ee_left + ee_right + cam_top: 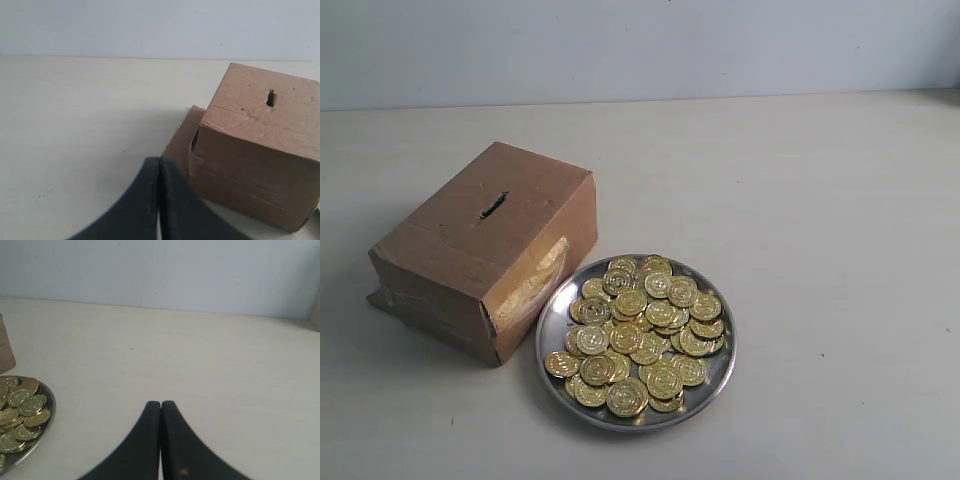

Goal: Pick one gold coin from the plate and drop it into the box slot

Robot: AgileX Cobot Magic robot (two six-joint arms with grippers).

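While neither arm reached into the exterior view, each gripper showed in its own wrist camera. The left gripper (pixel 159 164) had its two dark jaws pressed flat together, tip against tip, gripping nothing. It hung above the pale table (pixel 820 250), near the box (pixel 485 255) but apart from it. The right gripper (pixel 160 405) was closed in the same way and just as empty. It hung over a bare stretch of table, with the plate (pixel 549 332) off to one side and well apart from its tips.

The brown cardboard box stood on the left side of the exterior view, turned at an angle with one lower corner toward the camera. The slot (pixel 494 205), a short dark slit, was cut in the top face near its middle and lay uncovered. Glossy clear tape (pixel 535 280) caught the light on the side face that looked toward the plate. A cardboard flap (pixel 181 140) stuck out along the table at the base of the end turned away from the plate.

The round silver plate sat just beside the box's near corner; whether rim and cardboard touched could not be told. A heap of gold coins (pixel 640 335) covered most of the dish, overlapping one another, all of them inside the rim. Behind the table rose a plain light wall (pixel 640 45).
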